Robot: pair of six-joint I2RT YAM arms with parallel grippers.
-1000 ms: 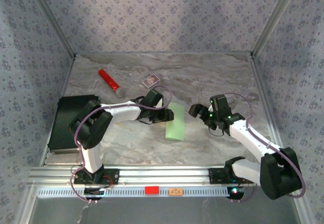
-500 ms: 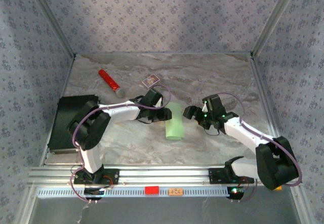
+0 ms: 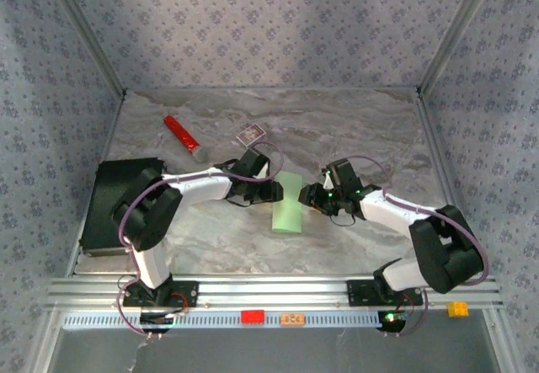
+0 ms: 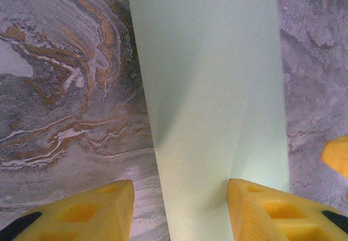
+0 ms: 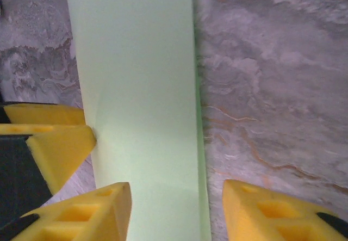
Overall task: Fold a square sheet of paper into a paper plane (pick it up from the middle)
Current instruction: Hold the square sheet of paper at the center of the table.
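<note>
Black case at the far left of the marble table, with the red cylinder and small card box behind, all well apart from the paper. Mid-table, the left gripper, jaws half apart, straddles the left long edge of the pale green sheet of paper, which lies flat, folded to a narrow strip. The right gripper, also half apart, straddles its right edge.

sheet of paper on table | left gripper at left edge | right gripper at right edge | cylinder, box behind
</note>
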